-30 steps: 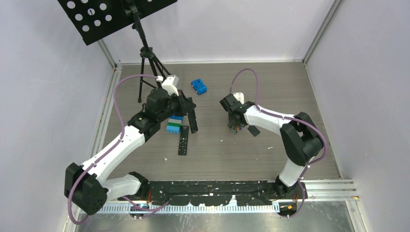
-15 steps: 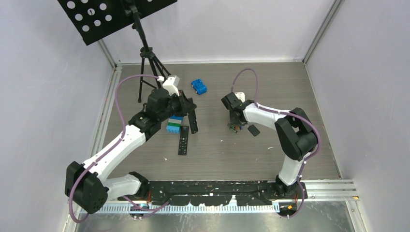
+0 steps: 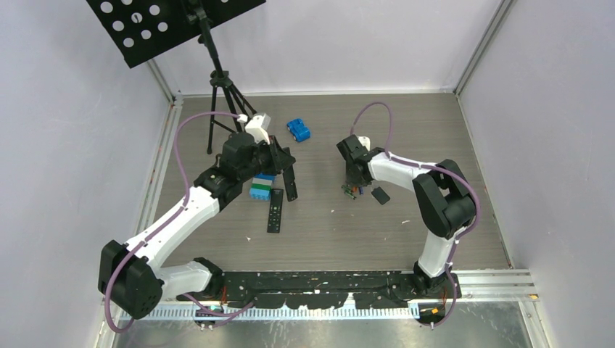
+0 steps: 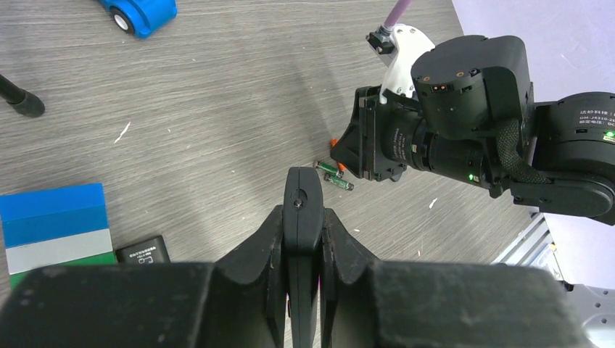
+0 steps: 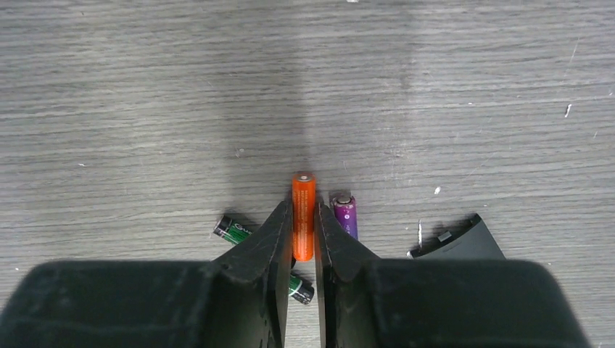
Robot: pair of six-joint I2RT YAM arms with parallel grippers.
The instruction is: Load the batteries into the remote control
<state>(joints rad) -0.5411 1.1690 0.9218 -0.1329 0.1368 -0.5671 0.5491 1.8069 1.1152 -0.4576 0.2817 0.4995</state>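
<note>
My left gripper (image 4: 302, 217) is shut on the remote control (image 4: 303, 192), a slim black bar that sticks out forward, edge-on, above the table. In the top view this gripper (image 3: 289, 172) sits left of centre. The batteries lie in a small cluster under my right gripper (image 3: 352, 187). In the right wrist view the fingers of that gripper (image 5: 302, 210) press on both sides of an orange battery (image 5: 303, 190). A purple battery (image 5: 345, 214) lies just to its right. Two green batteries (image 5: 233, 230) lie to the left and underneath.
A second black remote (image 3: 275, 210) lies flat beside a blue, white and green block stack (image 3: 259, 187). A black battery cover (image 5: 464, 243) rests right of the batteries. A blue toy car (image 3: 298, 130) and a tripod stand (image 3: 217, 94) are at the back.
The right arm's elbow has swung and its wrist has shifted slightly toward the back over the batteries. The left arm and the remote control have stayed put.
</note>
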